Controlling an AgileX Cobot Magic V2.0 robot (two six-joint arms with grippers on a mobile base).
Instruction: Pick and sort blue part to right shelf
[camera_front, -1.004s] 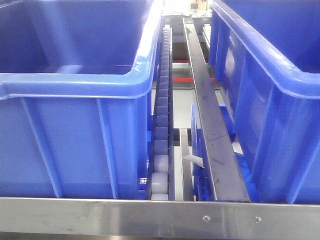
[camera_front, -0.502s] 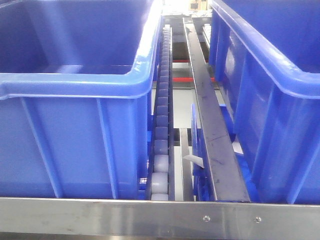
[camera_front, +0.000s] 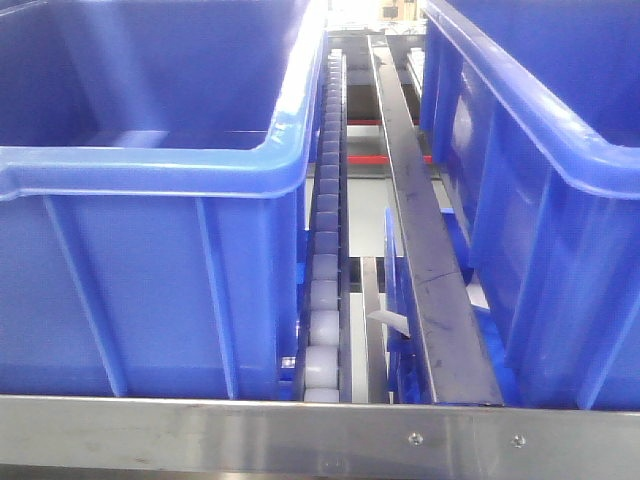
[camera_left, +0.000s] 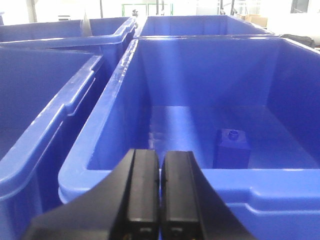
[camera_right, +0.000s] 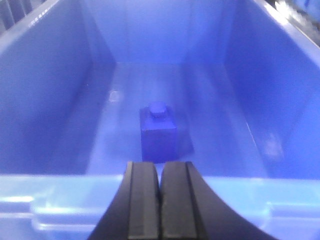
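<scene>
blue part: stands upright on the floor of a blue bin, long axis vertical, round nub on top pointing up; roughly mid-floor, apart from every bin wall.
right hand: clenched with fingers pressed together, holding nothing, poised over the bin's near rim just in front of the blue part.
left hand: clenched, empty, above the near rim of another blue bin.
second blue block: upright on that bin's floor, cap up, beyond the left hand and to its right.
roller track: runs between two bins in the front view.
</scene>
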